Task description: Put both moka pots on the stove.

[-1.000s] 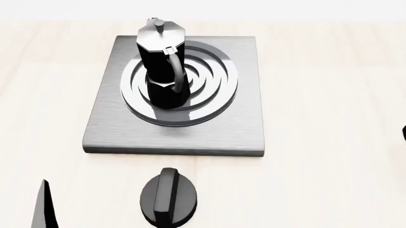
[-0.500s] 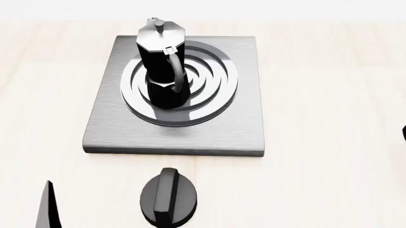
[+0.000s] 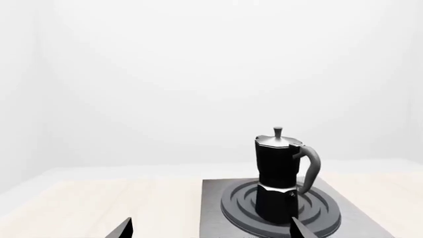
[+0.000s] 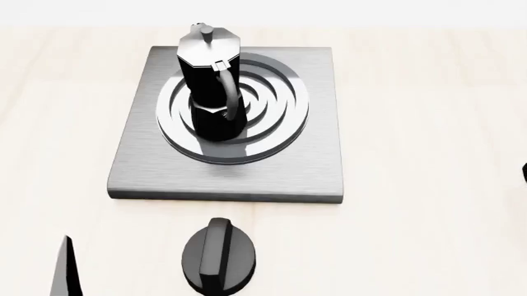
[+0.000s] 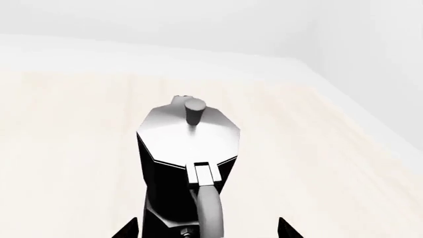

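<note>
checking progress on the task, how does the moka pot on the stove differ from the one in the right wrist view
The first moka pot stands on the stove, over its ring burner; the second moka pot stands on bare light wood tabletop.
No jaws flank the first pot; the second sits between the right gripper fingertips, and whether they grip it cannot be told.
Both are upright, black and faceted, with silvery knobbed lids.

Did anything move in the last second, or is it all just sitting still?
Only the left tool moved: its dark tip at the head view's bottom edge slid a little right and sank lower. The moka pot on the stove and the dial knob stayed put.
</note>
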`<state>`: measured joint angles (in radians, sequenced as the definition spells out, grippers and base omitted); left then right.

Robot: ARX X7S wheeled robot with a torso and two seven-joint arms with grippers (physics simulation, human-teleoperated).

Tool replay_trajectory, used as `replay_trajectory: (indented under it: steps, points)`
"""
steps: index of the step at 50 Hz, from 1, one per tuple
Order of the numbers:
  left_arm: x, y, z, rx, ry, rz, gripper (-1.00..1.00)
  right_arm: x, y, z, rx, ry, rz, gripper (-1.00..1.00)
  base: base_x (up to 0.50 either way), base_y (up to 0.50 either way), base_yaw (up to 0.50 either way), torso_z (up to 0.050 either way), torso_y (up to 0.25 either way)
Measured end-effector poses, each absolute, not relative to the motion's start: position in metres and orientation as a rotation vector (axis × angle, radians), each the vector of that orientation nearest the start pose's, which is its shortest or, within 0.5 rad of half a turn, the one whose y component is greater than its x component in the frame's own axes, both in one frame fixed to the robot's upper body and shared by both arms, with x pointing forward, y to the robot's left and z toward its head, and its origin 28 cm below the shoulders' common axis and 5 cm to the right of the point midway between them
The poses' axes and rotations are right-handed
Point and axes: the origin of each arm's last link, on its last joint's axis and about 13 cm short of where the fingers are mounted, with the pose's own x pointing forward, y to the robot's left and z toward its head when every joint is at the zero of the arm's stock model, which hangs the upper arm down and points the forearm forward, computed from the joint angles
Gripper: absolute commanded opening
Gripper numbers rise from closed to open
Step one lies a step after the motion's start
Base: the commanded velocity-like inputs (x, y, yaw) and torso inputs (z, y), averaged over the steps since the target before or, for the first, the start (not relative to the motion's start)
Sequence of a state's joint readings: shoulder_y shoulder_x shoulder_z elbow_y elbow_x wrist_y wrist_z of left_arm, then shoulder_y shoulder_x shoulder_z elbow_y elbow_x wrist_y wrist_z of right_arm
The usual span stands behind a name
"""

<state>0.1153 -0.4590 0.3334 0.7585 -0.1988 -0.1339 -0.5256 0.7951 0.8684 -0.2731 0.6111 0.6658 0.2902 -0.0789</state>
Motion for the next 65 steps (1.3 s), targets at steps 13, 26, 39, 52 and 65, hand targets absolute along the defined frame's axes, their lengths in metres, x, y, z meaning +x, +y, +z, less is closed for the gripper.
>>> replay_trajectory:
  steps: [13, 26, 39, 52, 65]
  points:
    - [0.153, 0.200, 0.124, 0.023, -0.378, -0.019, 1.00, 0.313, -0.344, 0.159, -0.123, 0.130, -0.260, 1.00, 0.00, 0.00, 0.00, 0.000, 0.000]
    - [0.153, 0.199, 0.123, 0.023, -0.375, -0.021, 1.00, 0.320, -0.343, 0.149, -0.126, 0.146, -0.270, 1.00, 0.00, 0.00, 0.00, 0.000, 0.000]
    - [0.154, 0.199, 0.122, 0.024, -0.372, -0.022, 1.00, 0.320, -0.346, 0.145, -0.128, 0.157, -0.290, 1.00, 0.00, 0.00, 0.00, 0.000, 0.000]
    - [0.154, 0.199, 0.122, 0.025, -0.372, -0.023, 1.00, 0.323, -0.342, 0.145, -0.097, 0.143, -0.287, -1.00, 0.00, 0.00, 0.00, 0.000, 0.000]
    - [0.154, 0.199, 0.122, 0.024, -0.372, -0.023, 1.00, 0.328, -0.339, 0.145, -0.087, 0.130, -0.275, -1.00, 0.00, 0.00, 0.00, 0.000, 0.000]
